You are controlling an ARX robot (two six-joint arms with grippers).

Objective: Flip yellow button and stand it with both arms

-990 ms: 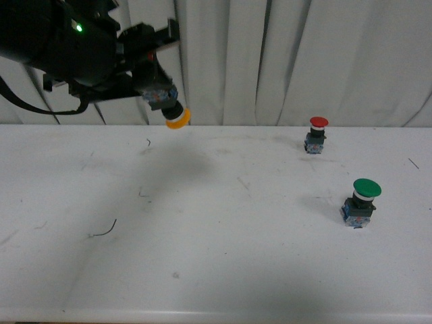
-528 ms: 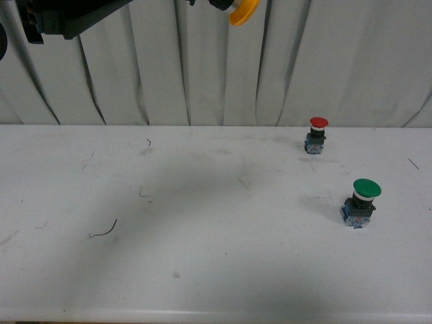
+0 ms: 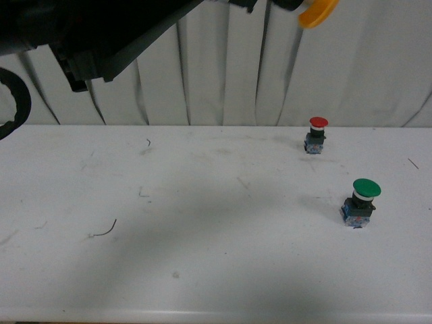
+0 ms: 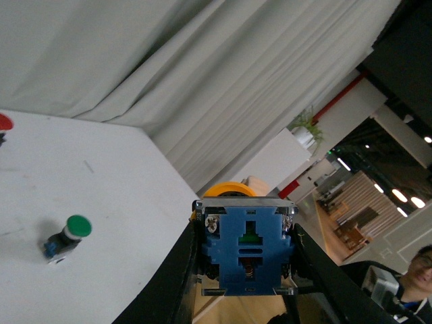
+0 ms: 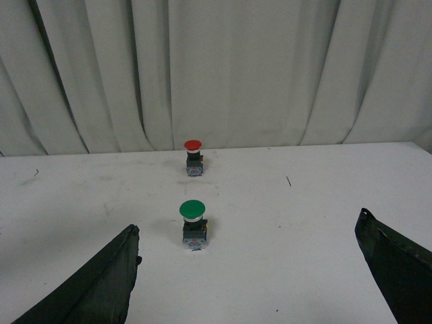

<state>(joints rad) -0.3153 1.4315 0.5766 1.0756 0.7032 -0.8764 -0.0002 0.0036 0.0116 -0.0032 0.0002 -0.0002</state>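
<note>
Front view: the left arm (image 3: 101, 34) fills the upper left corner. The yellow button (image 3: 318, 12) hangs high above the far side of the table (image 3: 202, 263), in front of the curtain (image 3: 223, 81). Only its tilted cap shows at the top edge, so the grip probably cannot be judged from here.

The left wrist view settles it. The left gripper (image 4: 248, 270) is clamped on the button's blue base, with dark fingers (image 4: 177, 277) pressing it from both sides and the yellow cap pointing away from the camera.

The red button (image 3: 318, 133) stands upright at the far right of the table. The green button (image 3: 364, 201) stands upright nearer and further right, well apart from it.

In the right wrist view the right gripper (image 5: 248, 226) is spread wide and holds nothing. It is above the table on the near side of the green button.
</note>
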